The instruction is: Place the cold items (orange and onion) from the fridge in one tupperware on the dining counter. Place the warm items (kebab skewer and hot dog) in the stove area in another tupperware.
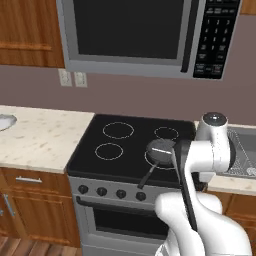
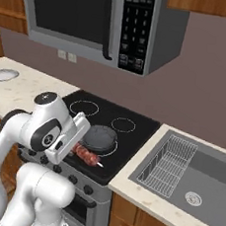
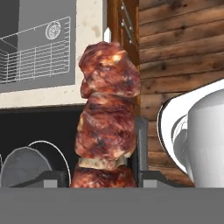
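A kebab skewer (image 3: 107, 118) with browned meat chunks stands up between my two dark fingertips, its pale point showing at the top. My gripper (image 3: 103, 177) is shut on the kebab skewer's lower end. In the right base view the kebab skewer (image 2: 87, 156) sticks out of my gripper (image 2: 76, 149) toward the right. It hangs over the stove's front edge, just in front of the dark round pan (image 2: 99, 138). In the left base view the pan (image 1: 159, 152) sits on the front right burner, and my arm hides the hand.
The black stove top (image 1: 125, 142) has knobs along its front and a microwave (image 1: 135, 35) above it. A sink (image 2: 196, 186) with a wire rack (image 2: 171, 164) lies to the right. On the left is a pale counter (image 1: 40, 137) with a dish (image 2: 2, 75).
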